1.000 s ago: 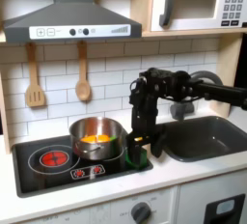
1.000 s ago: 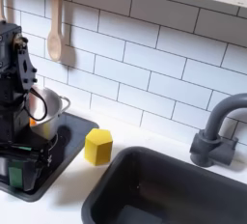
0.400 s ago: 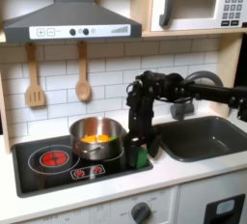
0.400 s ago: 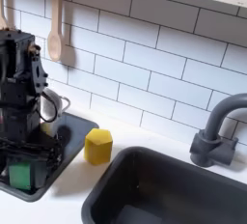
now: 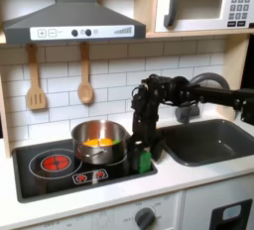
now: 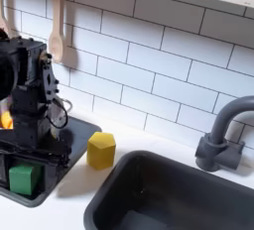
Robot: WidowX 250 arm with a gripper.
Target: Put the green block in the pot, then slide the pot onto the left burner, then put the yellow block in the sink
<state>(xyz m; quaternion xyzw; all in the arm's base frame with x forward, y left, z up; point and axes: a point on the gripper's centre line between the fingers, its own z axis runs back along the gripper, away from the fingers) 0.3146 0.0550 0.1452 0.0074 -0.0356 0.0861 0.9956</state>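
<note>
Your first step is the green block (image 6: 24,178) into the pot (image 5: 99,141), and it is not done: the block sits on the black cooktop (image 5: 60,179) near its front corner, just beside the pot on the first exterior view's right. The claw (image 6: 22,161) is already down at the block with its fingers spread either side, gripping nothing.

Adjust the claw so both fingers straddle the cube squarely, and close on two flat faces, not across a corner. A small plain cube will likely twist or pop out if pinched off-centre. Lift high enough to clear the pot's rim before you travel, since a low pass may knock the light steel pot. There is something orange inside the pot already, so release over its middle.

The yellow block (image 6: 100,150) stands on the surface between cooktop and sink (image 6: 189,199); leave it alone.
</note>
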